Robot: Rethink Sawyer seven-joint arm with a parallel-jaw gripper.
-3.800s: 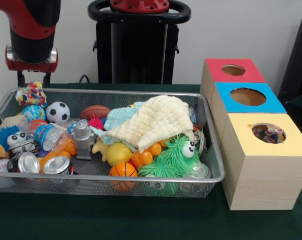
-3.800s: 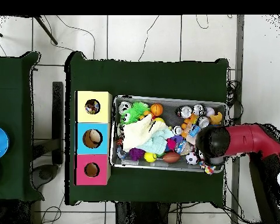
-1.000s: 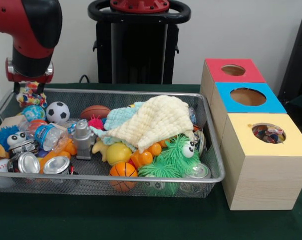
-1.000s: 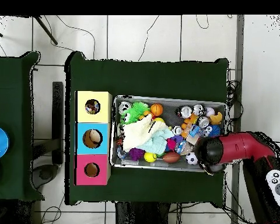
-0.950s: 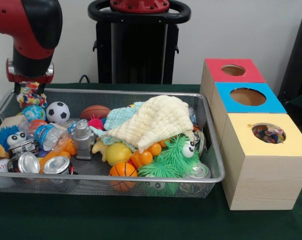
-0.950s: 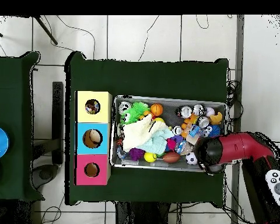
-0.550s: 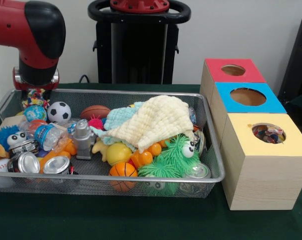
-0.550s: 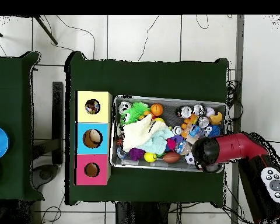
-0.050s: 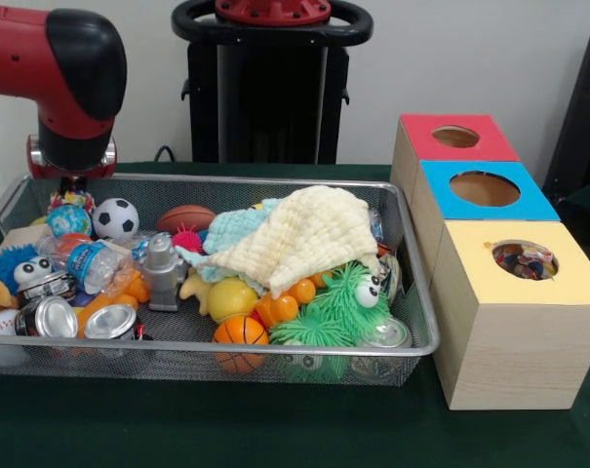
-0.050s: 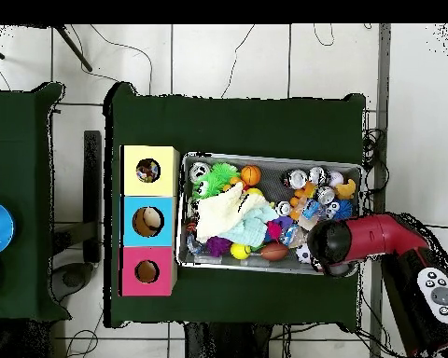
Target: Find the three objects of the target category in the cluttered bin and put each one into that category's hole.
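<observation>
Yellow box [image 9: 521, 292] hole holds items; wire bin [image 9: 275, 346] still cluttered; gripper [image 9: 72, 178] closed, at the bin's far left corner

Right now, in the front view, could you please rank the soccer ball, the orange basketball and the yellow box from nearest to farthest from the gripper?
The gripper hangs at the bin's far left corner.
1. Soccer ball, just beside it.
2. Orange basketball, at the bin's front edge.
3. Yellow box, outside the bin, far right.
</observation>
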